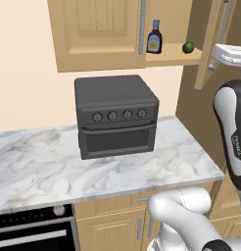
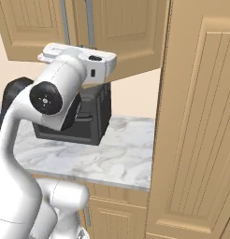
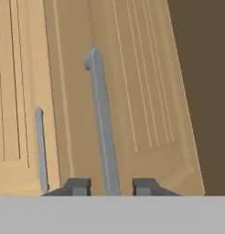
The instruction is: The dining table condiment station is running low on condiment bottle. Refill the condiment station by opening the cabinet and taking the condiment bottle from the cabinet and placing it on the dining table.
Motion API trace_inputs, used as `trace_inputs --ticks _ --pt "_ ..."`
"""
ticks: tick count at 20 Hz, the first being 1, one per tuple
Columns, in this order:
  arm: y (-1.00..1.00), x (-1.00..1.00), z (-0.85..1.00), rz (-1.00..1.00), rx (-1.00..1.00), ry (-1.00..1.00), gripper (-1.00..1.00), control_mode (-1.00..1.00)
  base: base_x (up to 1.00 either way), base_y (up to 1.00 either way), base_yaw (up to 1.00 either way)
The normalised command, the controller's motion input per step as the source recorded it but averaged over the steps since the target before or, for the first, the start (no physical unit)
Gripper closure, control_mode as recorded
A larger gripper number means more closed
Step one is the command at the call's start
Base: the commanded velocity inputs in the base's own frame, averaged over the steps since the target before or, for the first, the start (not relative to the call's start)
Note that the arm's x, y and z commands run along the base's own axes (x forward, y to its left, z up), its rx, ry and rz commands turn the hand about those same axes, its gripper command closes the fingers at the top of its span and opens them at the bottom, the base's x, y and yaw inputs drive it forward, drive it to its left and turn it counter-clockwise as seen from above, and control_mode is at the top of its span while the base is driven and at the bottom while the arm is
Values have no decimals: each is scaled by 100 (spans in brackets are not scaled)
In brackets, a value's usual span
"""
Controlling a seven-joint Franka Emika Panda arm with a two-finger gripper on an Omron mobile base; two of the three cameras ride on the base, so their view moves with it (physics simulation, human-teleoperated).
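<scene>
The cabinet [image 1: 100, 37] is light wood with panelled doors and grey bar handles [image 3: 103, 128]. The condiment bottle [image 1: 154, 37] is dark brown with a blue cap and pale label. Beside it lies a green fruit [image 1: 188, 47]. The toaster oven [image 1: 116, 115] is dark grey, and the surface [image 1: 39, 166] is white-and-grey veined marble.

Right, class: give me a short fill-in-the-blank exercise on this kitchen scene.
1. The bottle stands on the cabinet shelf, to the left of a small ____ fruit.
2. The toaster oven has ____ knobs in a row.
3. The gripper has its fingertips either side of the door's grey ____.
4. The cabinet's right door is ____.

Missing words: green; four; handle; open
</scene>
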Motion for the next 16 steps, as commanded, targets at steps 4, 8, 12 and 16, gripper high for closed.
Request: trace_inputs --ticks 4,8,12,16 --pt "100 -11 33 0 -39 0 -100 -100 0 0 0" --pt "100 7 0 -9 -38 18 -100 -100 0 0 0" --pt "37 40 -49 -29 -40 34 -100 -100 0 0 0" --pt "0 71 -61 -23 -32 32 -100 -100 0 0 0"
